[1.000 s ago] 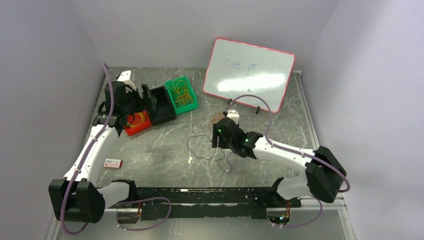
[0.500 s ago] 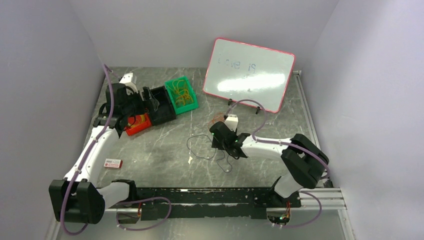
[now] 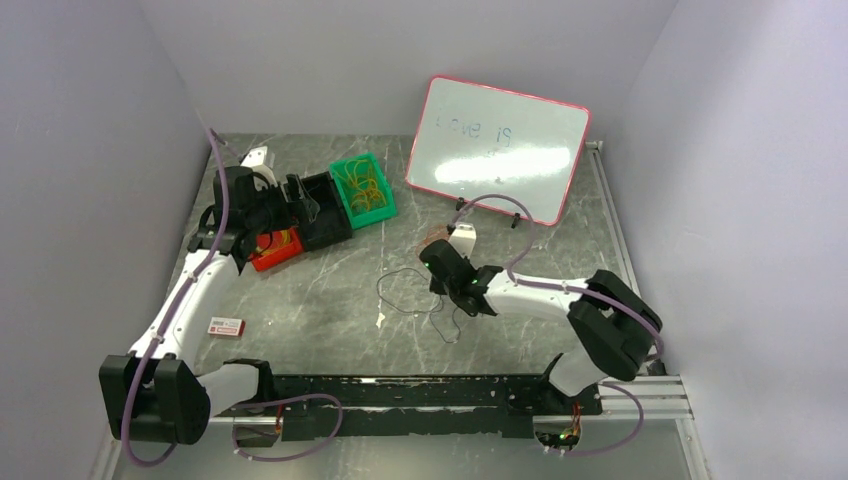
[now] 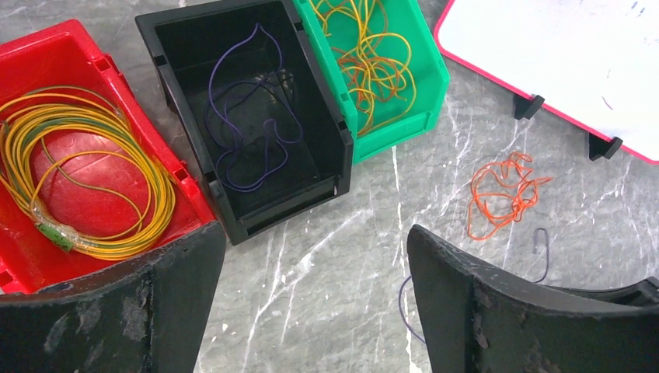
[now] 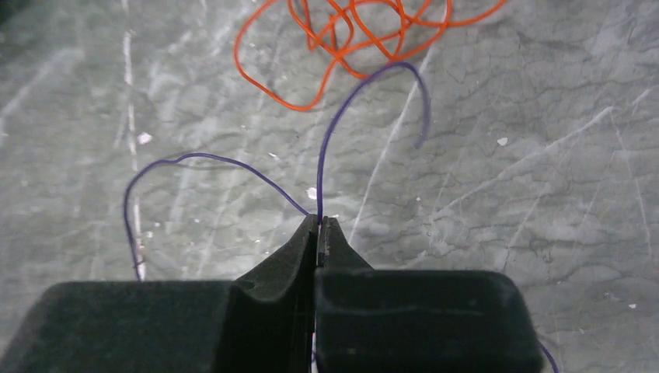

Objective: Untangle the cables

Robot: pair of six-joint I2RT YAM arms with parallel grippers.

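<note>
My right gripper (image 5: 320, 221) is shut on a thin dark blue cable (image 5: 336, 124) low over the middle of the table; the strand arcs up out of the closed tips and loops off to the left. Just beyond lies a tangled orange cable (image 5: 342, 35), apart from the fingers. From above, the right gripper (image 3: 436, 264) sits at the right end of the dark cable's loops (image 3: 398, 298). My left gripper (image 4: 315, 233) hangs open and holds nothing, above the bins. The orange cable (image 4: 501, 194) also shows in its view, to the right.
Three bins stand at the back left: a red bin (image 4: 39, 43) with a yellow coil (image 4: 93, 186), a black bin (image 4: 287, 208) with a dark blue cable (image 4: 249, 132), a green bin (image 4: 396, 128) with yellow and orange cables. A whiteboard (image 3: 500, 145) leans at the back. A small red-and-white block (image 3: 226, 326) lies near left.
My right gripper has shut on the dark blue cable, and its arm's elbow has swung in to the left. The left gripper has barely moved.
</note>
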